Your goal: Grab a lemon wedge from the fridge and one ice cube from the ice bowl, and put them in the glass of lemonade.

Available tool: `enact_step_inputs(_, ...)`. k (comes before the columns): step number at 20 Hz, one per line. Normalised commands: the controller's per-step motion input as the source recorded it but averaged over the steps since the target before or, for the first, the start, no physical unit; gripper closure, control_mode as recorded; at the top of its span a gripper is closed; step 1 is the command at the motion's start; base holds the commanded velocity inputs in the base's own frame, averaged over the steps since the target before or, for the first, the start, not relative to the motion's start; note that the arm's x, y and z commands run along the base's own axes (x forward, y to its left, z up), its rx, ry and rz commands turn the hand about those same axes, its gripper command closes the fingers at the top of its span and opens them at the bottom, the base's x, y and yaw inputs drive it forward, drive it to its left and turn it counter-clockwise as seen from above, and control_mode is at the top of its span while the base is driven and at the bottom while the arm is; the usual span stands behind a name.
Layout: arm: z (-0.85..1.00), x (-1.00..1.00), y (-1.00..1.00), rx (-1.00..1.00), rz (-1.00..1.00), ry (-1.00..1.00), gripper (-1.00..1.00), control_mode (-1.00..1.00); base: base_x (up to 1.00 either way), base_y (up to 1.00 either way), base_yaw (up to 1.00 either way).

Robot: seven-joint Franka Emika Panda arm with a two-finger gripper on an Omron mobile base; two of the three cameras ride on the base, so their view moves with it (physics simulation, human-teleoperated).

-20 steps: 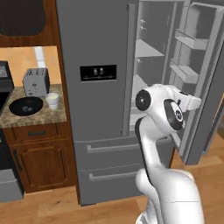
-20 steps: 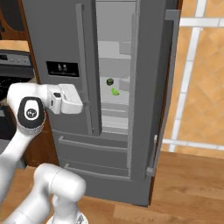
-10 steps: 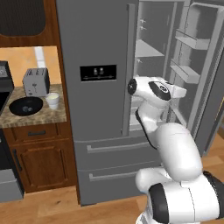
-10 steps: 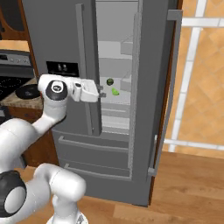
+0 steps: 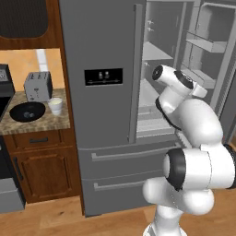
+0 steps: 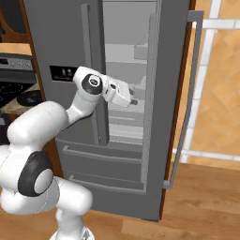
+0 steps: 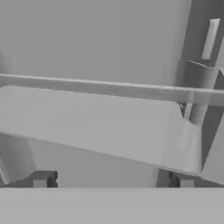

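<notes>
Fingers point(image 7: 111, 179): spread apart, empty | at inner side of open fridge point(image 5: 101, 50) door | facing a bare grey shelf point(image 7: 100, 127)

- The arm point(image 5: 193, 138) is glossy white, built of fat rounded segments
- Dark grey to black rings and round caps mark its joints
- The hand point(image 6: 118, 93) is a white boxy block
- The gripper point(image 7: 113, 180) has two small dark grey, square-ended finger tips

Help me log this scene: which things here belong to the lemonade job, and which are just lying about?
Job:
fridge, right door open
ice bowl on the counter
glass of lemonade beside it
gripper, pushing the fridge door wider open

Lying about:
toaster
stove
</notes>
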Motion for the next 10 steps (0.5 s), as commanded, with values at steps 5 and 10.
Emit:
enact_step_inputs(5,0.00,0.02,-0.78,0.16,0.00,-0.05,-1.00,-1.00,0.00,0.00,0.00)
enact_step_inputs(10,0.00,-0.39,0.18,0.00,0.00,-0.01,-1.00,-1.00,0.00,0.00,0.00)
